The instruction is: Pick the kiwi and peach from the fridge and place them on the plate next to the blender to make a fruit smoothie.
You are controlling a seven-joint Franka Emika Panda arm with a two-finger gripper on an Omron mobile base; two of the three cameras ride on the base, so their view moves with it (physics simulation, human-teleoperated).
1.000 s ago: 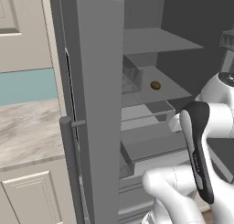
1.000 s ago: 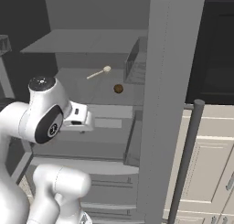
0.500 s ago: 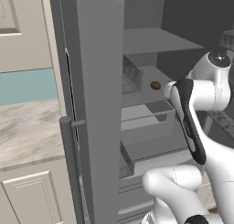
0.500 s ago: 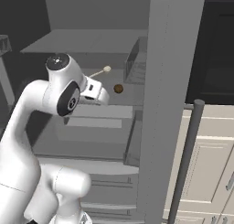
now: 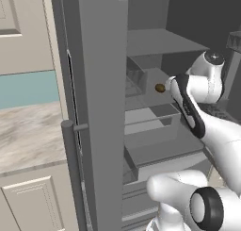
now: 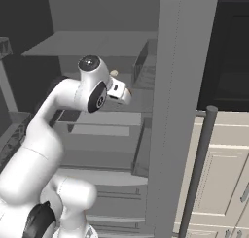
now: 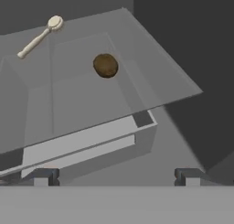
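The fridge (image 5: 99, 107) stands open, its door swung out in front of the shelves. The kiwi (image 7: 105, 65), a dark brown oval, lies on a glass shelf; the left base view shows the kiwi (image 5: 160, 88) just left of my hand. My gripper (image 7: 116, 177) is open, one fingertip (image 7: 43, 177) far from the other, nothing between them. It hovers short of the kiwi, in front of and slightly above the shelf edge. From the right base, my hand (image 6: 120, 90) reaches into the fridge at mid height. Peach, plate and blender are out of view.
A pale wooden spoon (image 7: 39, 37) lies on the same shelf, left of and beyond the kiwi. A clear drawer (image 5: 150, 124) sits under the shelf. The fridge door's bar handle (image 6: 202, 169) and cream cabinets (image 6: 219, 178) stand at right; a marble counter (image 5: 28, 131) lies left.
My arm has lifted and reached forward into the fridge. The hand rose from drawer height to the kiwi's shelf and now points at the fruit.
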